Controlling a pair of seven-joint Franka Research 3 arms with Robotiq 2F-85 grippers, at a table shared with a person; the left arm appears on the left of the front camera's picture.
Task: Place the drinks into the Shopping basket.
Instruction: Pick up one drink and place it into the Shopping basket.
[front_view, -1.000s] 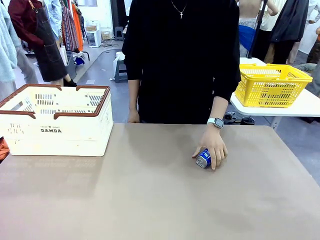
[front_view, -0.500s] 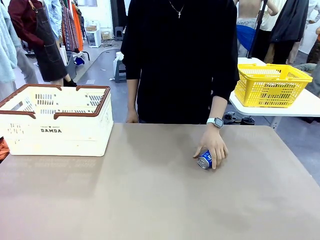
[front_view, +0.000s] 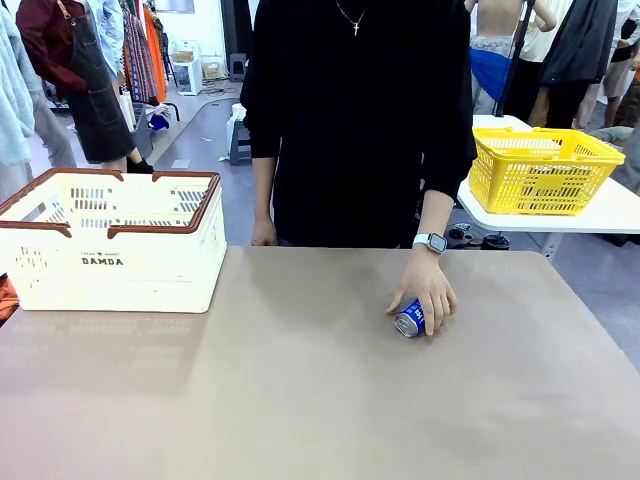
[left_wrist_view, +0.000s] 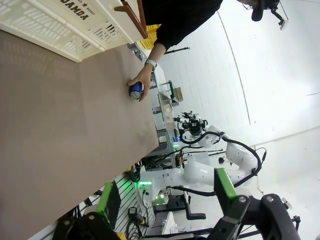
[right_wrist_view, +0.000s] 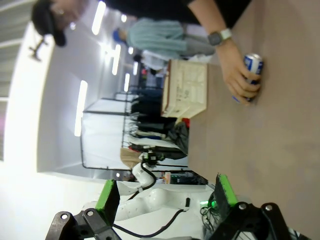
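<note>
Left gripper (left_wrist_view: 166, 182), seen along its own fingers in the left wrist view: the jaws are spread wide, the green pads (left_wrist_view: 224, 182) face each other across clear space, and nothing is held between them. Right gripper (right_wrist_view: 166, 180), in the right wrist view, is likewise released and holds nothing. Both hang well apart from the task's things. A single drink, a blue and white can (front_view: 409, 320), lies on its side on the brown table (front_view: 300, 400), right of the middle and in the far half, its silver top turned toward the robot's side. The person's hand (front_view: 428, 292) rests over the can from the far side with fingers curled around its body; a watch (front_view: 431, 244) is worn on that wrist. The left wrist view shows the same can (left_wrist_view: 135, 92) under the hand (left_wrist_view: 143, 80), near the table's far edge. The right wrist view shows it (right_wrist_view: 252, 67) sideways, again covered by the hand (right_wrist_view: 237, 75). The Shopping basket (front_view: 120, 280) — cream-white, slotted, with brown rim and handles and black "DAMDA" lettering — stands upright at the table's far left corner, well apart from the can; it also appears in the left wrist view (left_wrist_view: 50, 25) and the right wrist view (right_wrist_view: 187, 90). A yellow mesh basket (front_view: 540, 170) sits on a separate white table behind, at the right.
</note>
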